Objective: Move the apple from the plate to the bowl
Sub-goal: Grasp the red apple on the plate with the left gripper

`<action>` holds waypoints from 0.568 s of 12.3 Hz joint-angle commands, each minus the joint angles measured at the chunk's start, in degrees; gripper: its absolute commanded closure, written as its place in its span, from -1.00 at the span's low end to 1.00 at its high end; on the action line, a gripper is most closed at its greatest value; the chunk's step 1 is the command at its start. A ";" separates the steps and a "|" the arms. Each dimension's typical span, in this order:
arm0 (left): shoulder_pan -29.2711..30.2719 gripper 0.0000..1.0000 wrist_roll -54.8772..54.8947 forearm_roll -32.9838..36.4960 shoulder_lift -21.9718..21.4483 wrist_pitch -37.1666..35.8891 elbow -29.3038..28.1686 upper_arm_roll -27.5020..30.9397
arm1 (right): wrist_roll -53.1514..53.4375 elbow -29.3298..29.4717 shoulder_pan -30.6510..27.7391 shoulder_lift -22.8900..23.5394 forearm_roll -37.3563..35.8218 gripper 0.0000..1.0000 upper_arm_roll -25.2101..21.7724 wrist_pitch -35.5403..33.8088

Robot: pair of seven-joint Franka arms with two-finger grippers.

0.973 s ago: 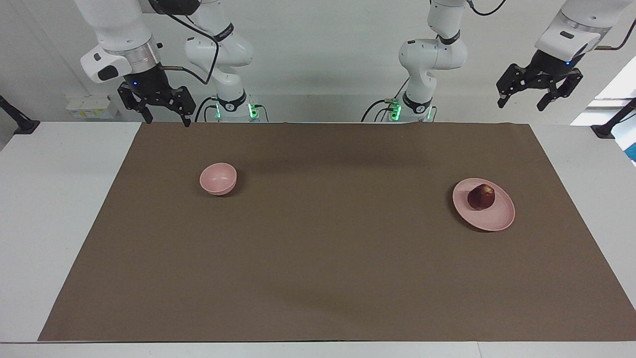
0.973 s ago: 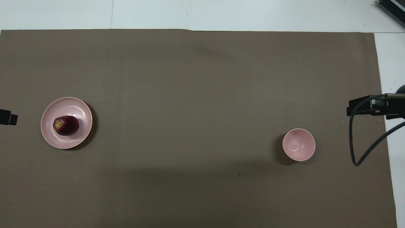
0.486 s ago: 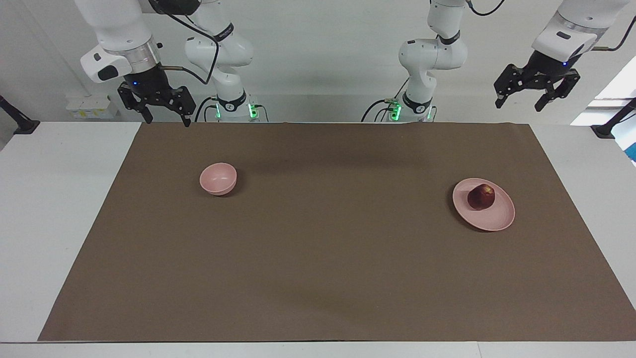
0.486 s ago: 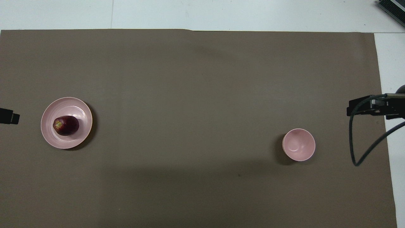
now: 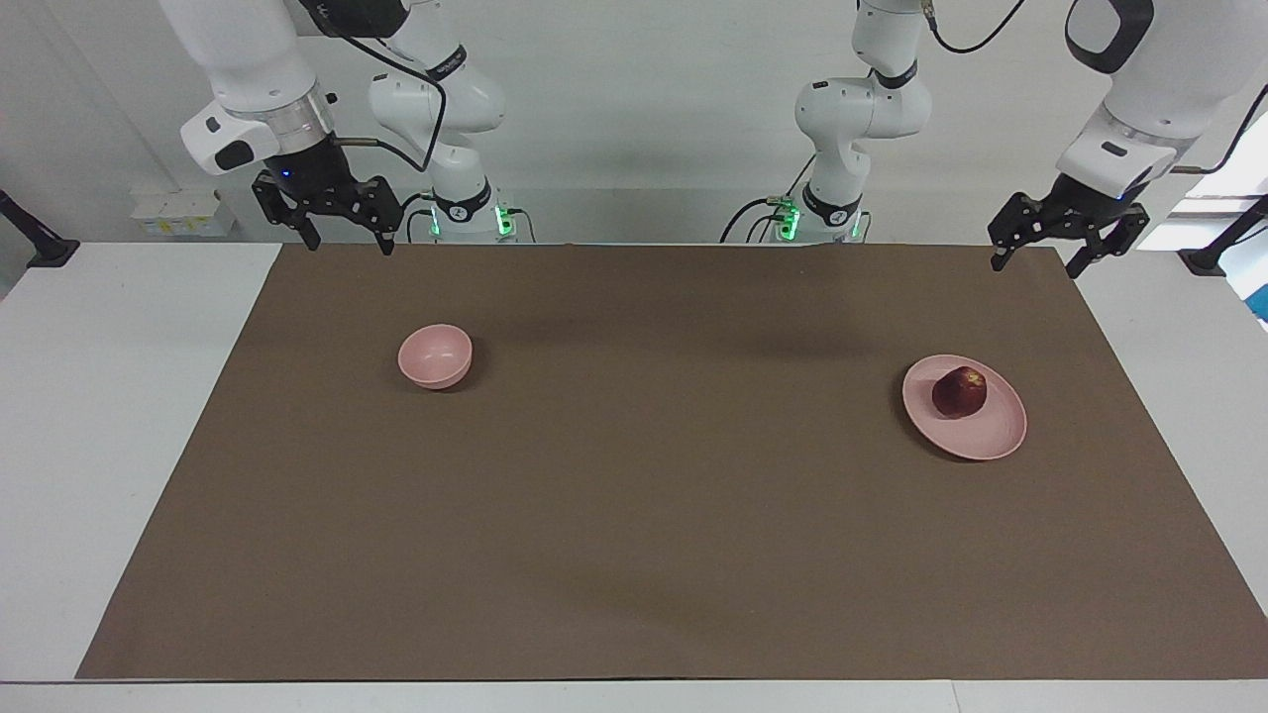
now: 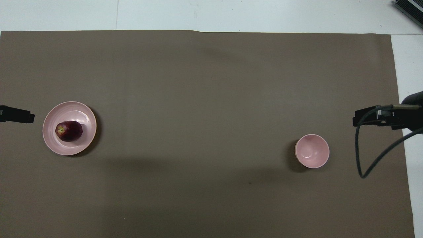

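Observation:
A dark red apple [image 5: 959, 392] [image 6: 69, 131] lies on the pale pink plate [image 5: 981, 438] [image 6: 71, 109] toward the left arm's end of the table. The small pink bowl [image 5: 435, 356] [image 6: 312, 151] stands empty toward the right arm's end. My left gripper [image 5: 1034, 268] hangs open in the air over the mat's edge at the left arm's end, with nothing between its fingers and well apart from the plate. My right gripper [image 5: 349, 248] is also open and empty, raised over the mat toward the right arm's end, clear of the bowl.
A brown mat [image 5: 634, 515] covers most of the white table [image 5: 109, 416]. A black cable [image 6: 363, 162] loops down from the right arm near the bowl. Black clamps [image 5: 40, 248] sit at the table's corners by the robots.
The left gripper has come down and moved in toward the plate. The right gripper has shifted slightly toward the bowl. Apple, plate and bowl have not moved.

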 commanded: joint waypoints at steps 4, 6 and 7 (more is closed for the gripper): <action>2.43 -1.00 4.24 -0.44 -1.09 17.42 -16.03 -0.27 | 2.48 -9.54 4.17 -0.21 1.85 -1.00 0.08 9.85; 2.60 -1.00 5.39 -0.44 -1.08 23.39 -20.96 -0.27 | 5.12 -9.89 6.28 2.16 1.94 -1.00 0.08 11.53; 3.56 -1.00 5.82 -0.35 -1.00 24.98 -22.72 -0.27 | 5.65 -10.24 6.73 3.30 1.94 -1.00 0.08 12.40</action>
